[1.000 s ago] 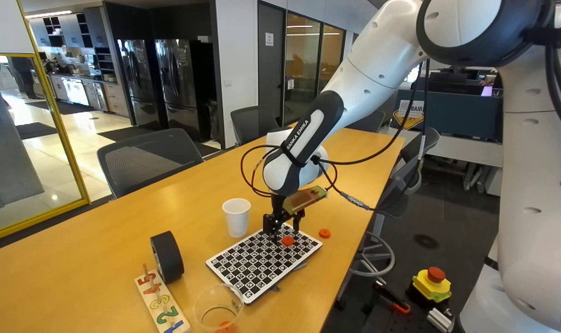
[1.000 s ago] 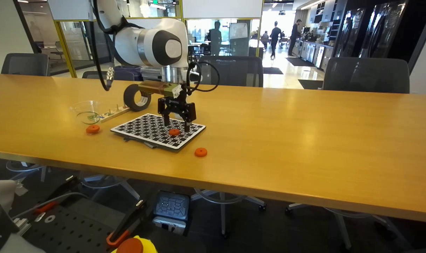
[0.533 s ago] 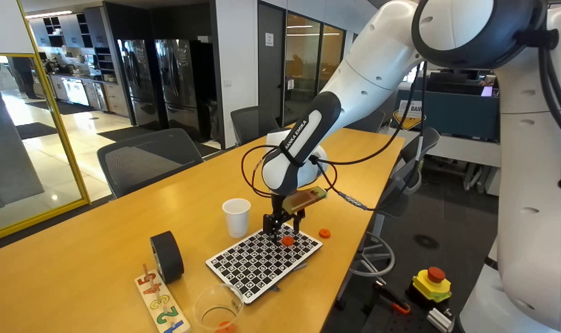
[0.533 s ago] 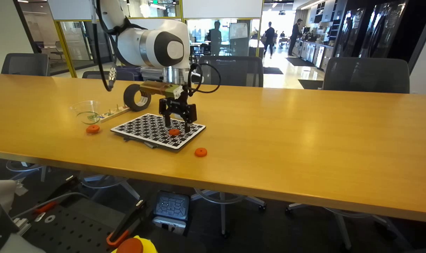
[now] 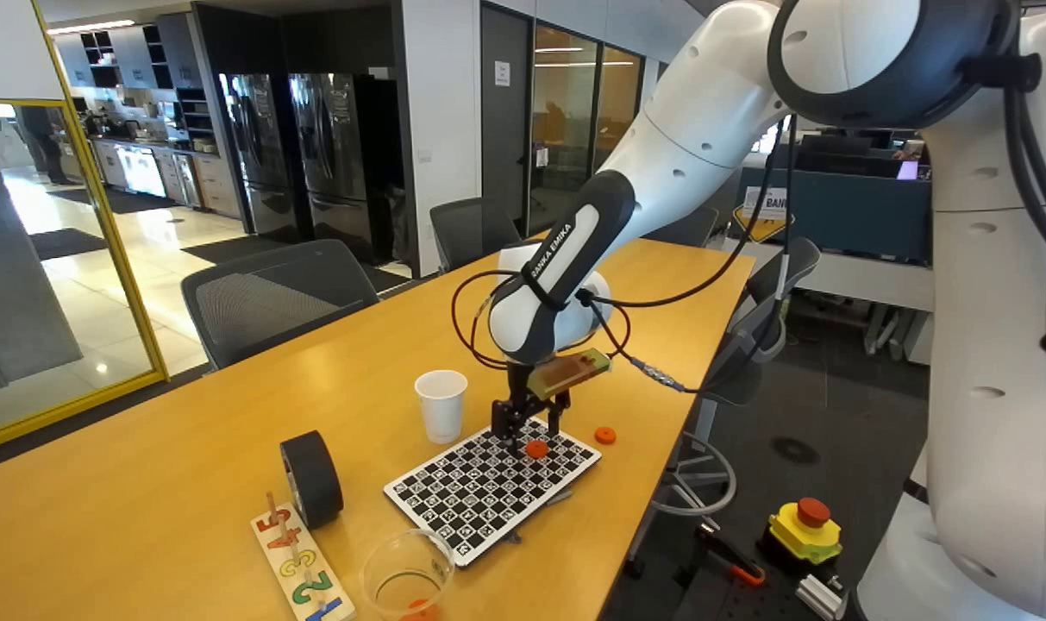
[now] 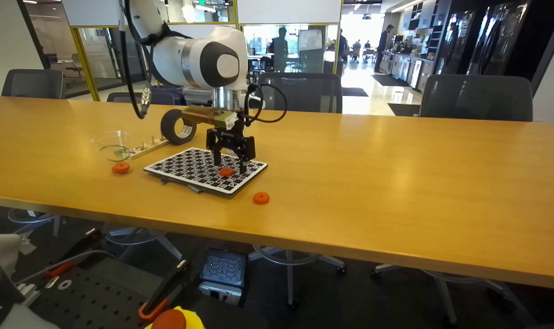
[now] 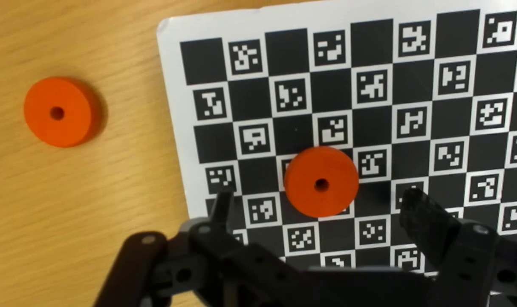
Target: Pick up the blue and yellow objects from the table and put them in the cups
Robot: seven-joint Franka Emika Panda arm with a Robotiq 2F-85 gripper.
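An orange-red disc with a centre hole (image 7: 311, 170) lies flat on the checkered board; it also shows in both exterior views (image 5: 536, 449) (image 6: 226, 172). My gripper (image 7: 318, 194) is open above the board, one finger either side of this disc, neither touching it. It also shows in an exterior view (image 6: 230, 165). A second orange disc (image 6: 261, 198) lies on the table (image 6: 395, 183) beside the board. A third (image 6: 120, 168) is near the clear plastic cup (image 6: 112, 141). The white paper cup (image 5: 441, 407) stands behind the board. A blue number piece shows on the wooden number board.
The checkered board (image 5: 479, 492) lies under the gripper. A black roll (image 5: 313, 479) stands on edge. A wooden number board with pegs (image 5: 303, 565) lies near the clear cup. Cables loop around the wrist. The table's near edge (image 6: 304, 242) runs below the discs.
The arm and gripper have shifted only very slightly. The discs, cups and board have not moved. The gripper stays open.
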